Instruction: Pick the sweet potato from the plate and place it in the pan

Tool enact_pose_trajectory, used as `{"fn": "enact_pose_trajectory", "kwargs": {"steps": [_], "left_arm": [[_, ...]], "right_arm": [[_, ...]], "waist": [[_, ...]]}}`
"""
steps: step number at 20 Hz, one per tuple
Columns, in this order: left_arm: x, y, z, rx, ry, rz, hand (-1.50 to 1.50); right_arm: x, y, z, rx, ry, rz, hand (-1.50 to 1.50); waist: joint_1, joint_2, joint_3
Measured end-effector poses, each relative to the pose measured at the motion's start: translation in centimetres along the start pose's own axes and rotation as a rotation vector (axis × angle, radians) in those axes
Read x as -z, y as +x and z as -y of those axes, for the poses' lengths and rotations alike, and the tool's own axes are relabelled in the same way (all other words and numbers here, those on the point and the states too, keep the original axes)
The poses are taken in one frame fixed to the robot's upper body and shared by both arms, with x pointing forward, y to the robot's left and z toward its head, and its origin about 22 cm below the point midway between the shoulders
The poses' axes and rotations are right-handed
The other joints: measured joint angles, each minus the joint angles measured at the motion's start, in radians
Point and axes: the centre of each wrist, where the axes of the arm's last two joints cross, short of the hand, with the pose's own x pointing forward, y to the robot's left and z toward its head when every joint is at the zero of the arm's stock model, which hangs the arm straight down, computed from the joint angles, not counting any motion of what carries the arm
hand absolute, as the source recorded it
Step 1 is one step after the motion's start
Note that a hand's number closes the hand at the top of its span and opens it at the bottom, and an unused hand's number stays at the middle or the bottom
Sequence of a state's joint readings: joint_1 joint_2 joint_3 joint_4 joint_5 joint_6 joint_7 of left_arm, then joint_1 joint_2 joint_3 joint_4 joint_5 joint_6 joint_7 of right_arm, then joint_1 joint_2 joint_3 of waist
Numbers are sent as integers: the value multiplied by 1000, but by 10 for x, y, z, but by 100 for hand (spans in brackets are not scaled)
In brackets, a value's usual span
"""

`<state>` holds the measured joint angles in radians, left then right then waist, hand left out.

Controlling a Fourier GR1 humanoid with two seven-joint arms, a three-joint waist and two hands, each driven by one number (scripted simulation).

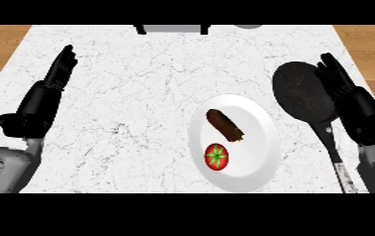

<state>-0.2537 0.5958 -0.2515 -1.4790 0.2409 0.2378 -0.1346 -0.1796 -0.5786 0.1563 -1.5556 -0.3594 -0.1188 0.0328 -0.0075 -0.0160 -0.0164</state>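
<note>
A brown sweet potato lies on the upper middle of a white plate, with a red tomato just below it on the same plate. Right of the plate sits a black pan, its handle running down toward the lower edge. My right hand stands at the far right, fingers straight, over the pan's right rim. Far from the plate, my left hand rests at the left edge, open with fingers up.
The white marble counter has wooden floor showing at both upper corners. A grey and black appliance stands at the back edge, with a grey round object beside it.
</note>
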Motion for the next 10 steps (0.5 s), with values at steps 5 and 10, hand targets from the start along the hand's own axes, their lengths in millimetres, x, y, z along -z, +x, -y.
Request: {"fn": "enact_pose_trajectory", "kwargs": {"steps": [5,10], "left_arm": [[5,0,15,-108,12,-50,0],[2,-8,35,-252,18,-175,0]], "right_arm": [[19,43,-54,-54,386,171,150],[32,96,-76,-366,697,418,150]], "waist": [[76,21,9],[110,26,11]]}}
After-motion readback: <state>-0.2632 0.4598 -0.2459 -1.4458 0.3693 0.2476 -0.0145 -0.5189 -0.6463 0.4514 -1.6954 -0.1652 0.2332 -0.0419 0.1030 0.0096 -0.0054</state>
